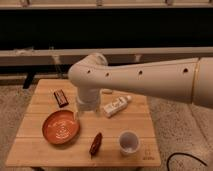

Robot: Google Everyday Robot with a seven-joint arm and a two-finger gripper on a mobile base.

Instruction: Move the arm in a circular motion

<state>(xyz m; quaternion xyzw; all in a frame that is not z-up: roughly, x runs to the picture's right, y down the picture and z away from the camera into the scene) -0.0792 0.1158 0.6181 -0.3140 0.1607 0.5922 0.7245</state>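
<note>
While the arm (pixel 150 80), smooth cream tube, lies lengthwise right-to-left above the wooden table (pixel 40 145), its gripper (pixel 86 107) points down beside the orange plate (pixel 60 126); opening cannot be told

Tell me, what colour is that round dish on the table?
The dish is orange with a pale swirl, clear in the camera view. The gripper hangs just beside it.

No lettering can be read anywhere (table's (pixel 145 150) corner mark stays illegible).

Orange bowl (pixel 60 127), white cup (pixel 129 142), table (pixel 45 150)
</note>
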